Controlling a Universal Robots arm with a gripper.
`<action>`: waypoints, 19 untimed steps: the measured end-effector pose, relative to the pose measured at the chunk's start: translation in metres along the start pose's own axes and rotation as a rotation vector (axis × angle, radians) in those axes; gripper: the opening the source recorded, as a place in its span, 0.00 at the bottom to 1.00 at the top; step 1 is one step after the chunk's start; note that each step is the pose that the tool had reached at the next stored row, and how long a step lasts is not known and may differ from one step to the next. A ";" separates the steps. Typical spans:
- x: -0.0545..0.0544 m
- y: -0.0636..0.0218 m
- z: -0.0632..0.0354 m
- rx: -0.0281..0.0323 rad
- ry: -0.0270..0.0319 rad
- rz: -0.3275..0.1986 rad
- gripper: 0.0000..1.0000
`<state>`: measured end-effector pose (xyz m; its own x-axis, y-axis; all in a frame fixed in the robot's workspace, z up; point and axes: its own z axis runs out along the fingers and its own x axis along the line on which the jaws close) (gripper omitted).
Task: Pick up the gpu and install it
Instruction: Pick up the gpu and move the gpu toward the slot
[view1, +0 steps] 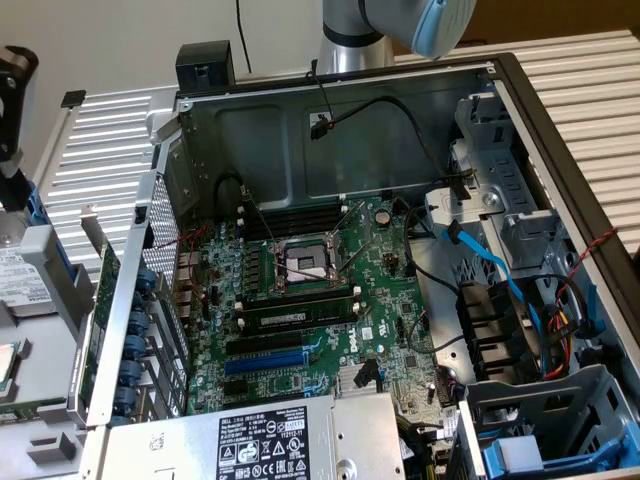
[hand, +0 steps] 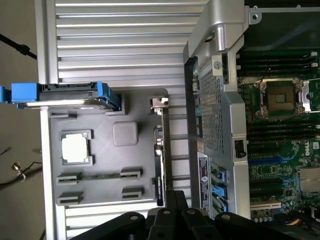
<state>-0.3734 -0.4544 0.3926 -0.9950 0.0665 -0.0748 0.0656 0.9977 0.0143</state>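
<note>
The open computer case (view1: 300, 130) and its motherboard (view1: 400, 320) have no card fitted, so the job looks barely begun. The gpu (hand: 159, 175) stands on edge in the grey tray (hand: 100, 165) on the worktop (hand: 125, 50), with the case wall between it and the motherboard. The gripper (hand: 175, 200) hovers near it, closed and empty

The arm (view1: 400, 25) runs off the top edge there; the gripper (hand: 172, 200), dark-bodied, covers one end of the gpu (hand: 159, 185).
</note>
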 end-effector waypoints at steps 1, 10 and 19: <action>0.000 -0.0004 0.0018 0.0000 0.0000 0.000 0.11; 0.001 -0.0148 0.0180 0.0000 -0.0010 0.000 0.11; 0.002 -0.0352 0.0331 -0.0006 -0.0082 0.000 0.18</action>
<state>-0.3748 -0.4891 0.3590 -0.9943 0.0665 -0.0830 0.0655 0.9977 0.0149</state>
